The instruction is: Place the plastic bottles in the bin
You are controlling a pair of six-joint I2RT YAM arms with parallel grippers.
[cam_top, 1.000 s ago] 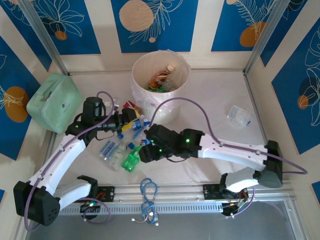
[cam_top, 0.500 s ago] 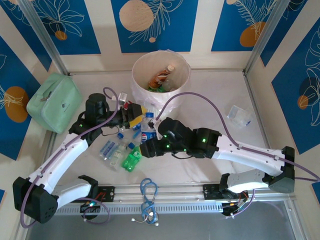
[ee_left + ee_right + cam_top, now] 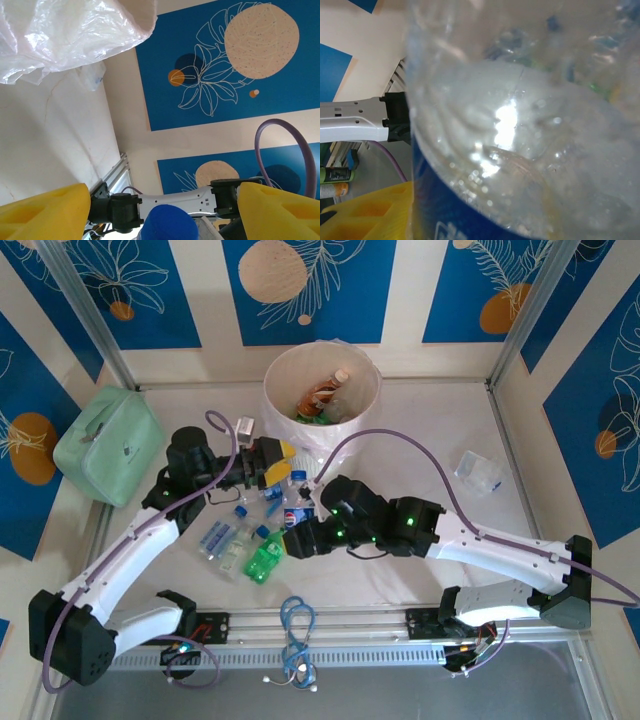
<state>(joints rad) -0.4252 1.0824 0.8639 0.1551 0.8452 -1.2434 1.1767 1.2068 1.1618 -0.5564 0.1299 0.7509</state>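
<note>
Robot test booth — aluminium frame posts, blue leaf-print wall panels, white tabletop

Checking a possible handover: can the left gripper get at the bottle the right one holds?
Probably yes. The left gripper is open right beside the bottle; its blue cap sits between the yellow fingers, nothing blocking.

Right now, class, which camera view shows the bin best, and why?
The top external view: the bin stands whole, its round rim and the bottles inside visible. The left wrist view catches a fold of its plastic liner at top left. The right wrist view faces a clear bottle.
</note>
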